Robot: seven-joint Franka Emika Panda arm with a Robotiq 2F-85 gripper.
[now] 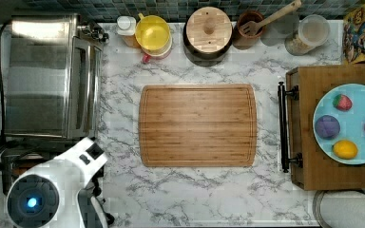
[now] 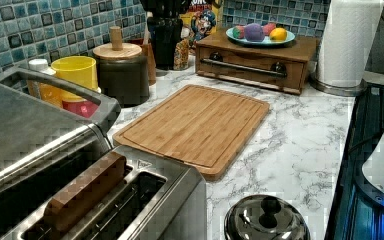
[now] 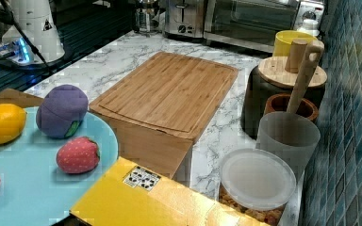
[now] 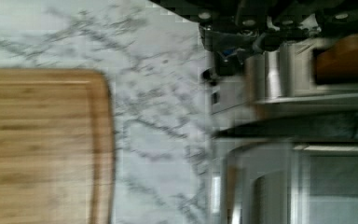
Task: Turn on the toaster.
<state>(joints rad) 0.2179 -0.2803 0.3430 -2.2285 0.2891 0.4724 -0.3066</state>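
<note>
- We start at the small brushed-steel pop-up toaster (image 2: 130, 200): it sits at the near edge of the left view, right beside the big steel toaster oven (image 2: 25, 130), with a brown slice of bread (image 2: 85, 192) standing in one of its two top slots.
- From across the counter in the right view, the toaster (image 3: 184, 18) stands at the far end, its black lever and knobs facing the open marble, the toaster oven (image 3: 252, 19) touching or nearly touching its side.
- In the wrist view the toaster (image 4: 279, 70) lies just under the dark gripper (image 4: 242, 35) hardware; we cannot tell whether the fingers are spread or closed.
- In the top view the white robot arm (image 1: 57, 185) covers the toaster's spot, in the lower left corner below the toaster oven (image 1: 47, 76).
- A shiny domed steel lid with a black knob (image 2: 266, 219) sits just beside the toaster on the left view's right.
- Out in the middle, the rectangular bamboo cutting board (image 1: 197, 125) lies flat, and a band of bare white marble counter (image 1: 119, 142) runs between its edge and the appliances.
- Along the tiled back wall we see a yellow plastic cup (image 1: 153, 33), a dark canister with a round wooden lid (image 1: 208, 35) and a wooden spatula in a brown holder (image 1: 261, 23).
- Well apart, at the top view's right, a light blue plate of toy fruit (image 1: 328, 107) rests on a wooden drawer box (image 1: 304, 166).
</note>
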